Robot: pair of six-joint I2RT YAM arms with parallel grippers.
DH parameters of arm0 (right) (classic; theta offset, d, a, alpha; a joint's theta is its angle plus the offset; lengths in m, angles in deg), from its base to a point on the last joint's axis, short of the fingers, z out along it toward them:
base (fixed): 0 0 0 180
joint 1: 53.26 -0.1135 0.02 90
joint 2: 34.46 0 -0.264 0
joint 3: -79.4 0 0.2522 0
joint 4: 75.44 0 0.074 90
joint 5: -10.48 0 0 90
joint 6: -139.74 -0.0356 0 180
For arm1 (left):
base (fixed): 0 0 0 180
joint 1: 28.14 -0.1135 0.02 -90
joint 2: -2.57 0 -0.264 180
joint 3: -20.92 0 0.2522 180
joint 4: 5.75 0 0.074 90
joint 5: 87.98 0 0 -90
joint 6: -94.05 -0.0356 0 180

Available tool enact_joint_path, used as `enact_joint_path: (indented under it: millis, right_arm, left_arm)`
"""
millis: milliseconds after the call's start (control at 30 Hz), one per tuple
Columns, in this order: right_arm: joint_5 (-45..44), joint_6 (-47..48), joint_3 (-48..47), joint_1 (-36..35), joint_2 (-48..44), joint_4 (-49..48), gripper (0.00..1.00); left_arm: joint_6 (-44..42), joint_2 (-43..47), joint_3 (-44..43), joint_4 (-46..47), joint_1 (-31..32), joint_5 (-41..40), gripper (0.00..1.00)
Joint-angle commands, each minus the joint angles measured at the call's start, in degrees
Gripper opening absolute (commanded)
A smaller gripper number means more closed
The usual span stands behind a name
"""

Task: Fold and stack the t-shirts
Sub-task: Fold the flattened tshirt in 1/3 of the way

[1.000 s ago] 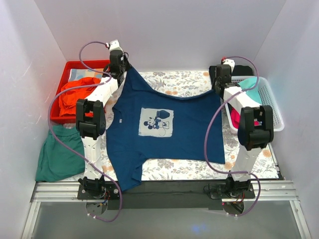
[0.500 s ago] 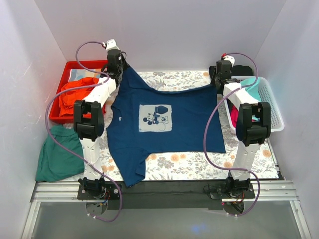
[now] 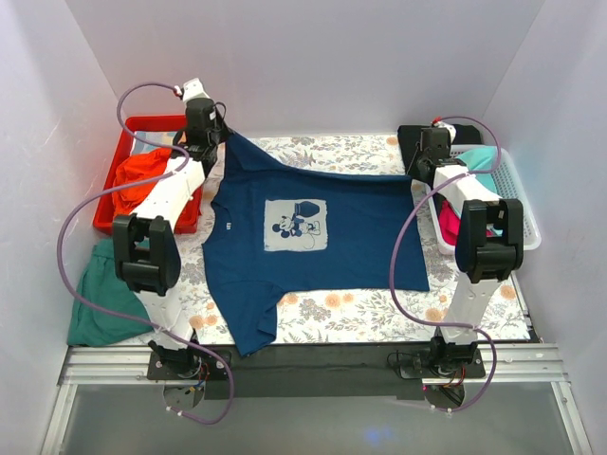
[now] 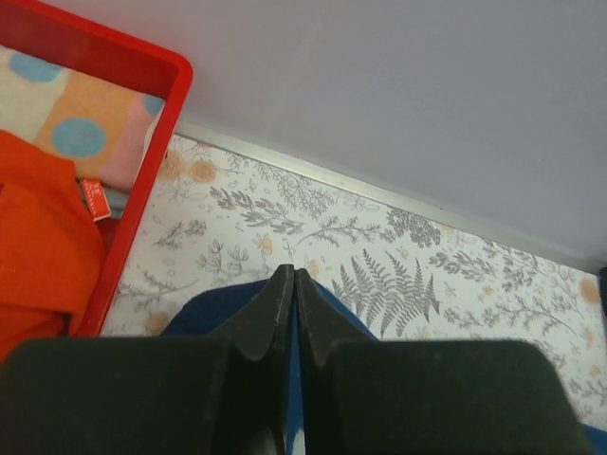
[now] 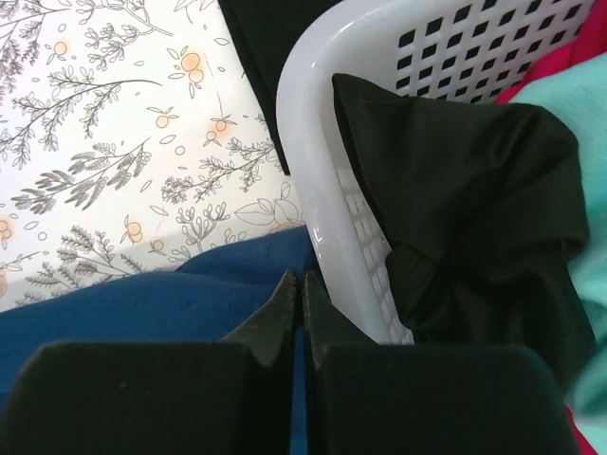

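The navy t-shirt (image 3: 313,237) lies spread mid-table, its far corners pinched between the tight-pressed fingers of the left gripper (image 4: 292,282) at eleven o'clock and the right gripper (image 5: 300,284) at two o'clock.

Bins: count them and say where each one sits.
2. The red tray sits at the far left and the white basket at the far right. No other bin shows, and none seems hidden.

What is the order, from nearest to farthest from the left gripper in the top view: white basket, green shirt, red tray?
From the left gripper:
1. Red tray, just to its left.
2. Green shirt, at the near-left table corner.
3. White basket, across on the right side.
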Motion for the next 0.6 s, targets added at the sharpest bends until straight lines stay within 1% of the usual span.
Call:
enact_joint_path:
  millis: [0, 33, 167, 400, 567]
  right_arm:
    - [1.1, -1.98, 1.62, 0.56, -4.63, 0.36, 0.01]
    - [1.1, -2.16, 2.06, 0.56, -5.16, 0.63, 0.01]
    - [1.97, -4.09, 5.56, 0.73, -6.3, 2.3, 0.01]
    - [3.56, -5.85, 11.54, 1.0, -7.27, 4.32, 0.01]
    - [3.12, -6.46, 15.06, 1.0, -8.06, 5.28, 0.01]
  left_arm:
    - [2.57, 7.72, 5.02, -4.14, -0.22, -0.28, 0.0]
    - [2.75, 8.42, 7.47, -4.76, -0.22, -0.19, 0.0]
    - [4.15, 13.6, 12.31, -6.43, -0.22, -0.54, 0.0]
    - [6.79, 20.46, 18.73, -11.09, -0.22, 0.25, 0.0]
    - [7.5, 23.63, 22.43, -13.9, -0.22, 0.07, 0.0]
